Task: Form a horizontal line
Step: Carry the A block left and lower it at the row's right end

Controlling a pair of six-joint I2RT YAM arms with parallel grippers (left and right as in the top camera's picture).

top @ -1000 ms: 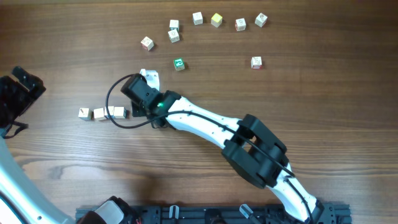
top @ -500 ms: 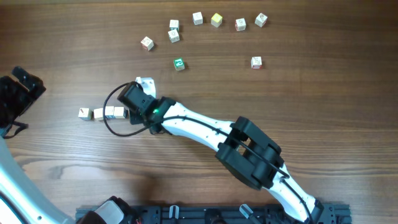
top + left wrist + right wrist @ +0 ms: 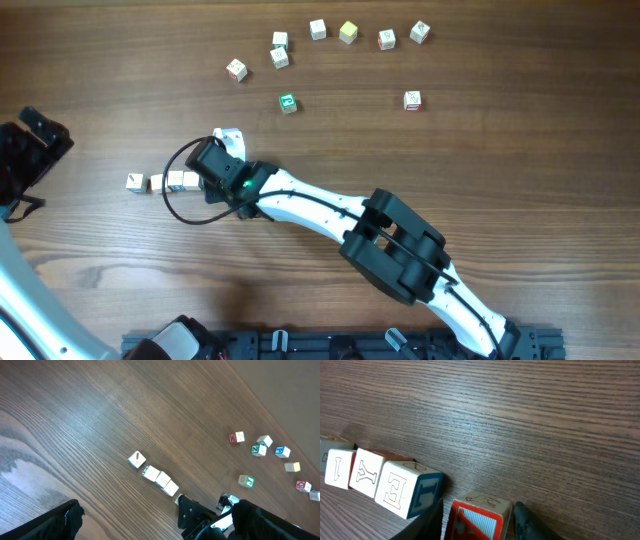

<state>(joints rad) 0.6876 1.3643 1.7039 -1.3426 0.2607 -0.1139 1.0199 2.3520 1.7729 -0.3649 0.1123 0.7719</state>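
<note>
the right tool [image 3: 479,509] has its jaws parted either side of a red-framed cube [image 3: 470,522], a sliver of gap on each flank, so the cube looks set down, just beside the "e" cube [image 3: 395,491] ending the horizontal line [image 3: 162,182] on the worktop [image 3: 480,150]; the left tool [image 3: 158,512] hangs wide open and empty, well apart from that "e" cube. i'd lift straight up without dragging, then nudge the new cube flush, since it seems slightly off the row's axis beside the "e" cube. faces read "i", "y", "e"; the letter on the "e" cube's blue side is unclear.
</note>
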